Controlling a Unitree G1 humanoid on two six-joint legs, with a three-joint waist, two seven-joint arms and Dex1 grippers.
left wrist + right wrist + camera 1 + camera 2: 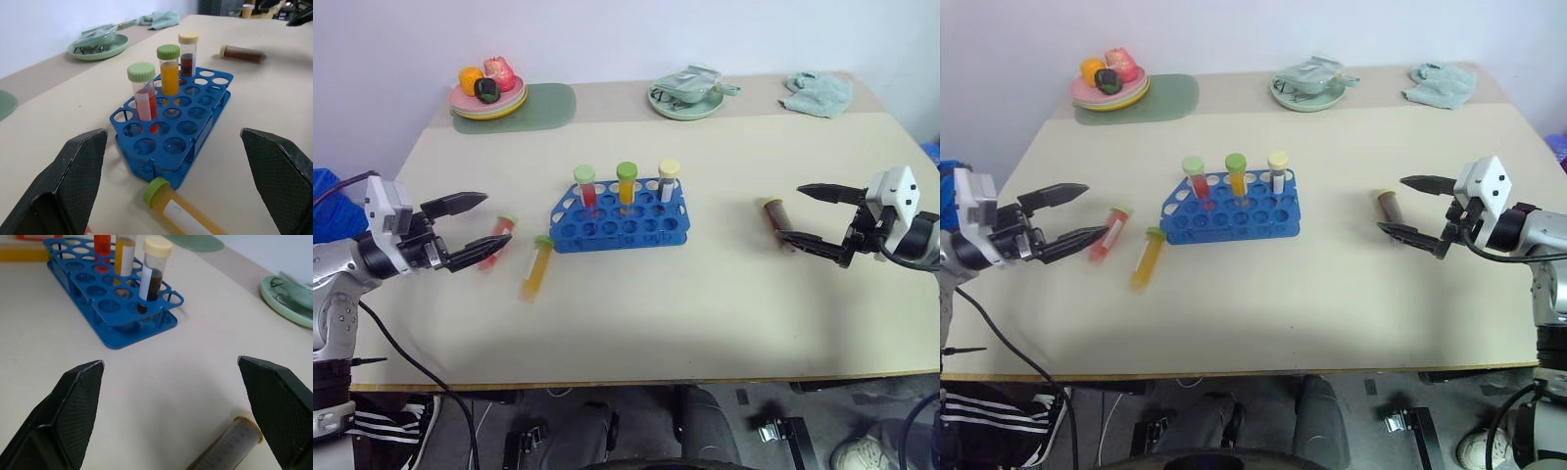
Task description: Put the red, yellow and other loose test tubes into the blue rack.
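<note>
Blue rack (pixel 620 215) sits mid-table (pixel 705 313), three capped tubes upright in its back row: red liquid with a green cap (pixel 585 186), orange-yellow with a green cap (pixel 626 183), dark liquid with a pale yellow cap (pixel 668 180).

Loose tubes, all lying flat: red tube (pixel 496 241) and yellow tube (pixel 536 267) to the robot's left of the rack, brown tube (pixel 773 219) to its right, well apart from it.

Left gripper (pixel 487 227) hovers over the table with jaws spread wide, holding nothing; the red tube lies just at its fingertips (contact unclear). Right gripper (pixel 786 212) is likewise wide open and empty, its fingers bracketing the brown tube's position.

Far edge: plate of toy food (pixel 487 96) on a green mat (pixel 533 106), a green dish (pixel 685 98), a crumpled cloth (pixel 818 93).
</note>
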